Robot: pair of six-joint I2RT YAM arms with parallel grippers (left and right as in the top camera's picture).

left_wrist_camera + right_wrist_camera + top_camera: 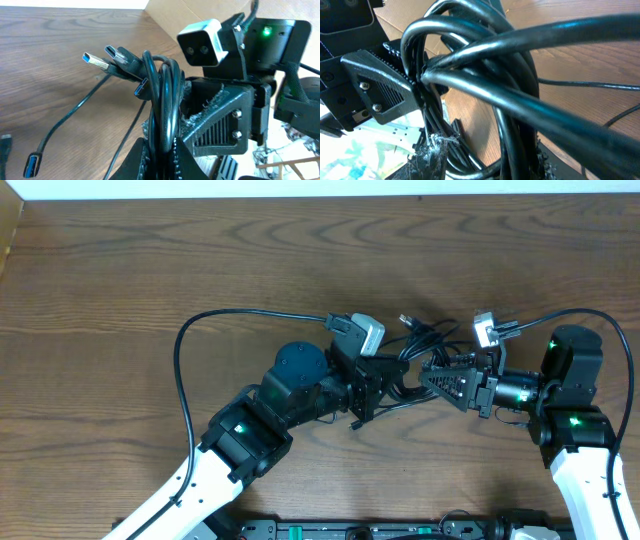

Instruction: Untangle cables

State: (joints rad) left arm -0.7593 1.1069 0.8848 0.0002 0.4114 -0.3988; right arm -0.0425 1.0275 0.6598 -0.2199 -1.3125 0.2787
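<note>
In the right wrist view much of the middle is blocked by the cables (520, 95), which are blurred by closeness. The right tool (445, 377) is seen with its fingers set apart around the bundle, but whether the bundle is pinched there cannot be told. The left tool (161, 152) is pressed together on the looped cables, which are held up between both arms over the middle of the desk (150, 260). Three plug ends (107, 59) are fanned out from the top of the loop. Two loose plugs are seen lying on the desk.

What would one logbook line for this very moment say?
task: untangle cables | left hand: shut on bundle of thin black cords | right hand: at same bundle, grip unclear | cords: not yet separated
</note>
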